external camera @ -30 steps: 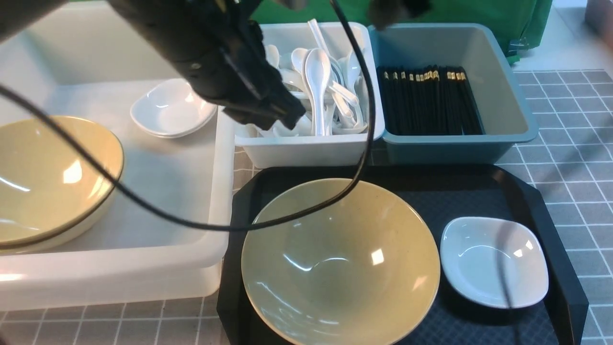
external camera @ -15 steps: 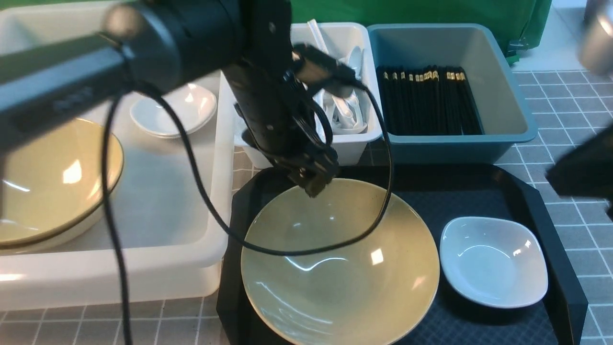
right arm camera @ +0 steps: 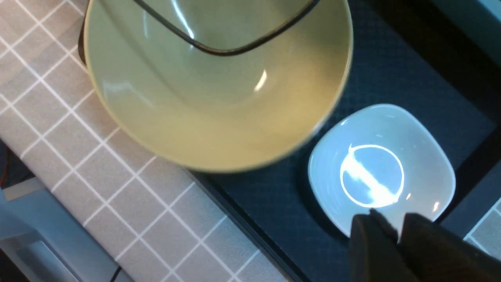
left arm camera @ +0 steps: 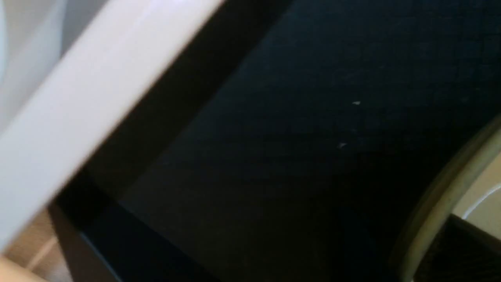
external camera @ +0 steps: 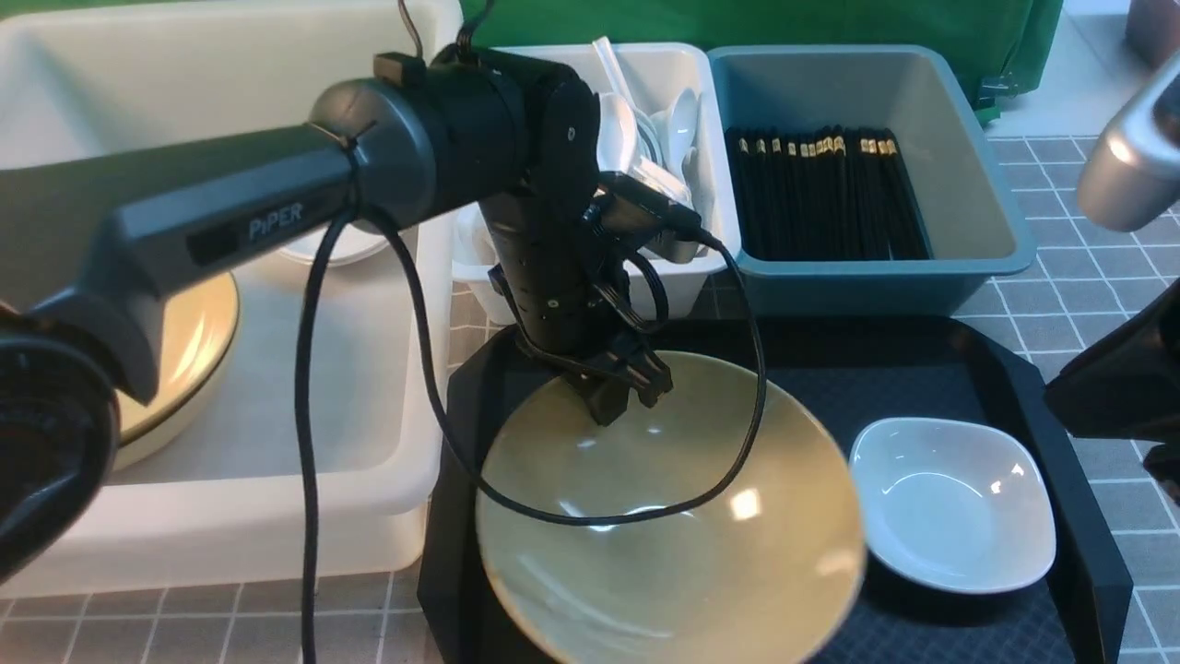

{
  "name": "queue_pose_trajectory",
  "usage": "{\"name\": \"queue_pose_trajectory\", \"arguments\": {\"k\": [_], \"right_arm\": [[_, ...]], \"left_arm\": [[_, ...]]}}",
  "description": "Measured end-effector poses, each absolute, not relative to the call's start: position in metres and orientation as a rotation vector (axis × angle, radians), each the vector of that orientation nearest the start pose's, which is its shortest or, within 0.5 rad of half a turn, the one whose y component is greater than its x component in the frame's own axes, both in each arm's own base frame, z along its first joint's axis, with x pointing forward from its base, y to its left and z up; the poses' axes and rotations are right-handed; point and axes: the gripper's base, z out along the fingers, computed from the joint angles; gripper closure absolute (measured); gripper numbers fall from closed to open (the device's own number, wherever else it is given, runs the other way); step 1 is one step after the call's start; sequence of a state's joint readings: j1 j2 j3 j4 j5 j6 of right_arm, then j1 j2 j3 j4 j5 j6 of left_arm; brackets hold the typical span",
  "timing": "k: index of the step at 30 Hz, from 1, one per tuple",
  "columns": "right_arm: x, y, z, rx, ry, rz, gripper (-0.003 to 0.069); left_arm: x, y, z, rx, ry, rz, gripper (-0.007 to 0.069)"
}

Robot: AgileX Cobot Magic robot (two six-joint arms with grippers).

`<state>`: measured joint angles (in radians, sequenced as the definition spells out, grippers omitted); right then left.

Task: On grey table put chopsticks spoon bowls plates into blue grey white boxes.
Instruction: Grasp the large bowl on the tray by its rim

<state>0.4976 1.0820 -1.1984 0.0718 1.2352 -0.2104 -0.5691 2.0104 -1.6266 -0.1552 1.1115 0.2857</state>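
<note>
- On tray (external camera: 922, 360): bowl (external camera: 673, 553), tilted; dish (external camera: 949, 503) at its 3 o'clock.
- Over dish: right claw (right arm camera: 397, 239), nearly closed, empty; only the right wrist view shows this.
- At bowl's 12 o'clock rim: left claw (external camera: 619, 397), pinching it. Lift clear of tray lip, carry toward 10 o'clock into white box (external camera: 369, 387); grip firmly.

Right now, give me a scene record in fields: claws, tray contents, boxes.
left claw: clamped on far rim of big bowl; bowl blurred, overhangs tray edge
right claw: shut, empty, near small white dish
black tray: big bowl, small white dish
white box: spoons
blue box: chopsticks
large white box: second bowl, partly hidden
</note>
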Motion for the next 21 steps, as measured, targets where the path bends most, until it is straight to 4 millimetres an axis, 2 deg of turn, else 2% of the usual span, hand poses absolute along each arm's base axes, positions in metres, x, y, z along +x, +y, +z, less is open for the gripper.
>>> {"name": "queue_pose_trajectory", "arguments": {"k": [1, 3, 8, 9, 10, 11, 12, 14, 16, 17, 18, 20, 21], "right_arm": [[0.164, 0.096, 0.384, -0.909, 2.453, 0.196, 0.0524], [0.167, 0.098, 0.382, -0.932, 2.454, 0.191, 0.0533], [0.171, 0.102, 0.379, -0.976, 2.456, 0.184, 0.0603], [0.174, 0.109, 0.381, -1.010, 2.444, 0.190, 0.0623], [0.173, 0.110, 0.382, -1.019, 2.435, 0.191, 0.0624], [0.174, 0.122, 0.391, -1.083, 2.387, 0.207, 0.0626], [0.174, 0.122, 0.390, -1.085, 2.389, 0.206, 0.0625], [0.174, 0.139, 0.404, -1.153, 2.317, 0.233, 0.0625], [0.176, 0.160, 0.422, -1.215, 2.233, 0.263, 0.0625], [0.177, 0.167, 0.430, -1.228, 2.199, 0.272, 0.0625], [0.177, 0.167, 0.430, -1.228, 2.199, 0.272, 0.0625], [0.182, 0.188, 0.446, -1.272, 2.125, 0.286, 0.0625], [0.188, 0.199, 0.450, -1.297, 2.100, 0.287, 0.0625]], "left_arm": [[0.341, -0.236, 0.227, 1.132, 2.760, -0.282, 0.0574], [0.338, -0.236, 0.240, 1.091, 2.734, -0.325, 0.0603], [0.327, -0.229, 0.279, 1.059, 2.649, -0.351, 0.0623], [0.323, -0.222, 0.298, 1.038, 2.601, -0.348, 0.0621], [0.322, -0.221, 0.300, 1.037, 2.595, -0.349, 0.0620], [0.318, -0.206, 0.321, 0.973, 2.571, -0.391, 0.0620], [0.318, -0.203, 0.324, 0.955, 2.572, -0.406, 0.0620], [0.314, -0.183, 0.347, 0.852, 2.543, -0.485, 0.0620], [0.314, -0.149, 0.372, 0.700, 2.509, -0.544, 0.0620], [0.312, -0.140, 0.380, 0.661, 2.493, -0.553, 0.0620], [0.312, -0.136, 0.382, 0.648, 2.490, -0.555, 0.0620], [0.307, -0.094, 0.405, 0.483, 2.447, -0.557, 0.0620], [0.302, -0.066, 0.416, 0.376, 2.426, -0.536, 0.0620]]}}
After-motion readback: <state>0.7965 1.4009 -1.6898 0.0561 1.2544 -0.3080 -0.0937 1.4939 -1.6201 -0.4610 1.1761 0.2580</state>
